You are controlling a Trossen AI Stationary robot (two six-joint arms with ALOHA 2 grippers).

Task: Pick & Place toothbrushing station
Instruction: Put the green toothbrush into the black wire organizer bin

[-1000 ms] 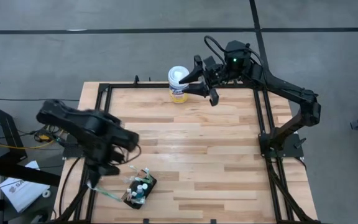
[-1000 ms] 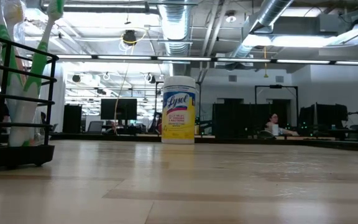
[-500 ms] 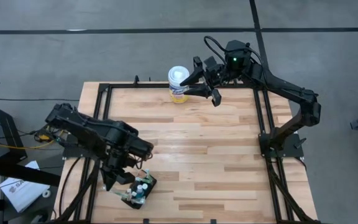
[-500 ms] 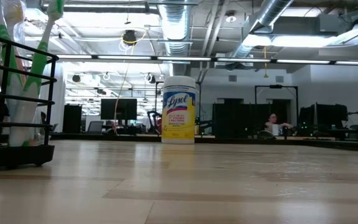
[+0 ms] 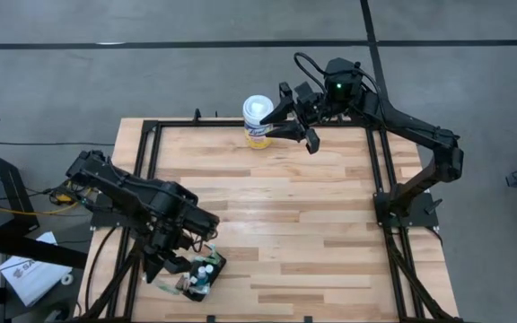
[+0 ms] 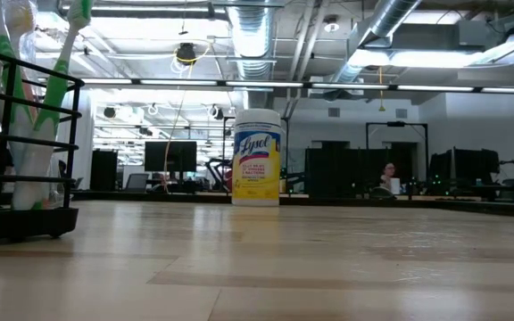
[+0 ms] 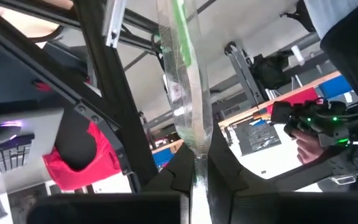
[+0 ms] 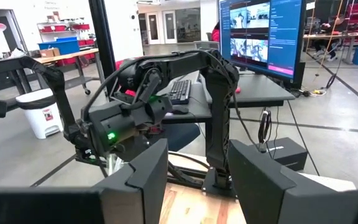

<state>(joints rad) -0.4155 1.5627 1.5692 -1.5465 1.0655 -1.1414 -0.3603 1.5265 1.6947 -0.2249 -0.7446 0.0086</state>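
Note:
The toothbrushing station (image 5: 206,274), a small black holder with green-and-white brushes and small bottles standing in it, rests on the wooden table near its front left corner. It also shows at the left of the low view (image 6: 25,223). My left gripper (image 5: 165,280) is just left of the station, shut on a clear-and-green toothbrush (image 7: 188,118), which also shows in the high view (image 5: 175,286). My right gripper (image 5: 288,125) is open and empty at the far edge, beside a white-lidded, yellow-labelled wipes canister (image 5: 258,122). My left gripper (image 7: 196,179) pinches the toothbrush's clear-and-green handle (image 7: 196,155) between its two fingers. The brush runs on past the fingertips, along the fingers. In the high view my arm hides the place of contact, and I cannot tell whether the brush is off the table.
A black metal frame (image 5: 151,144) runs around the table's edges. The canister (image 6: 257,157) stands upright at the far edge. The wood between the station and the canister is bare. A person sits in the room far behind the table (image 6: 388,178).
My left arm has swung toward the table's near edge and gone down a little. Its gripper is still shut on the toothbrush. The station and my right arm have kept still.

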